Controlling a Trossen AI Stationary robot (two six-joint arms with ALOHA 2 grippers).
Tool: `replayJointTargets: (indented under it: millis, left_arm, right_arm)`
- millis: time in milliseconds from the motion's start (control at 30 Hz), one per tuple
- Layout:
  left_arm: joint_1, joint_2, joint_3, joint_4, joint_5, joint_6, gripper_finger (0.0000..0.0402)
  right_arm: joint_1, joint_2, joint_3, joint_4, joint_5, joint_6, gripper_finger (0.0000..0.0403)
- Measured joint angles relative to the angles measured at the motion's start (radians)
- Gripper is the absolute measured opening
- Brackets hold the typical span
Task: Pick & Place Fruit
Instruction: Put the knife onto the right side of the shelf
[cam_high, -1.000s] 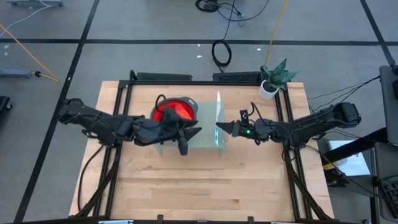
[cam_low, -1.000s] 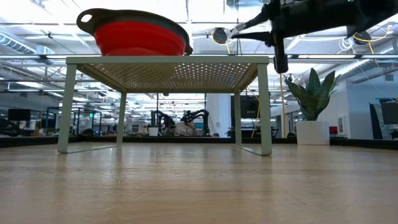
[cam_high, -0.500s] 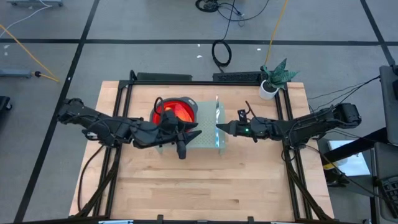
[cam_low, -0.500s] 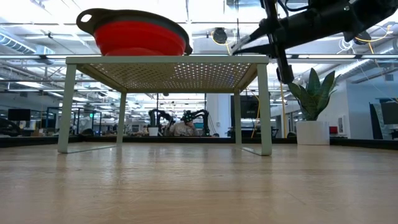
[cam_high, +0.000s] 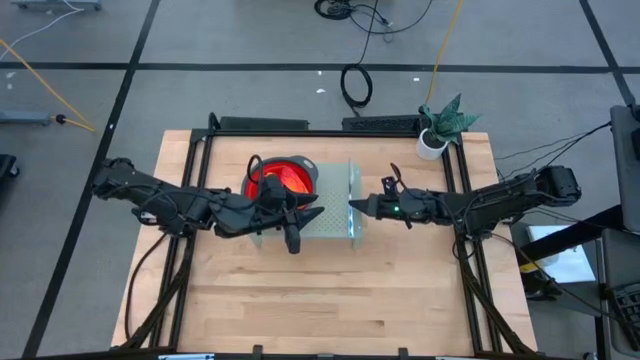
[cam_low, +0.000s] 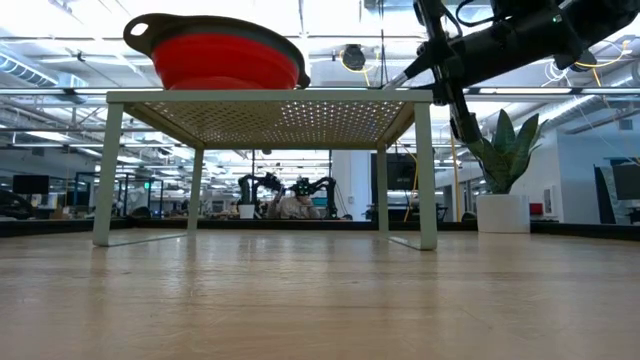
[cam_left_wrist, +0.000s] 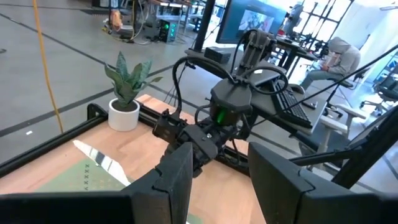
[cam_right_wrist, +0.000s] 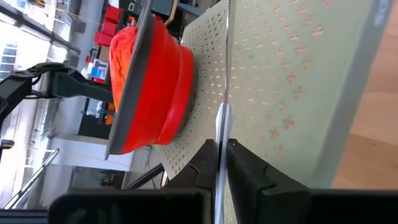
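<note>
From the high view I see the left gripper (cam_high: 312, 211) over the pale green perforated rack (cam_high: 332, 222) on the wooden desk (cam_high: 330, 300), just beside the red bowl with a grey rim (cam_high: 310, 172) that sits on the rack's far left part; the right gripper (cam_high: 358, 207) is at the rack's right edge, and a potted plant (cam_high: 440, 128) stands at the desk's far right corner. In the low view the bowl (cam_low: 225, 60) stands on top of the rack (cam_low: 270, 97), with the right arm reaching in above the rack's right end. My left wrist view shows that arm's fingers (cam_left_wrist: 177, 180) spread with nothing between them, facing the right arm, and a person sits at a workstation beyond. My right wrist view shows the fingers (cam_right_wrist: 245, 168) pressed onto a slim silver knife (cam_right_wrist: 225, 62) whose blade lies over the rack top near the bowl (cam_right_wrist: 161, 81); the fruit (cam_right_wrist: 127, 46) shows only as a red-orange lump at the bowl's mouth, and I cannot tell separate pieces
</note>
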Motion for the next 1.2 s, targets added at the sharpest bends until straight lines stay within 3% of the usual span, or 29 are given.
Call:
replayJointTargets:
  millis: [600, 1000, 1200]
  left_arm:
    - [0.0, 0.0, 0.0, 0.001, 0.004, -0.008, 0.0152]
    - [-0.004, 0.0, 0.0, 0.001, 0.005, -0.008, 0.0152]
    - [-0.01, 0.0, 0.0, 0.001, 0.008, -0.004, 0.0152]
  right_arm:
    - [-0.001, 0.0, 0.0, -0.067, -0.022, 0.047, 0.0034]
    - [-0.001, -0.001, 0.0, -0.087, -0.02, 0.043, 0.0084]
    - [-0.001, -0.001, 0.0, -0.09, -0.024, 0.014, 0.0082]
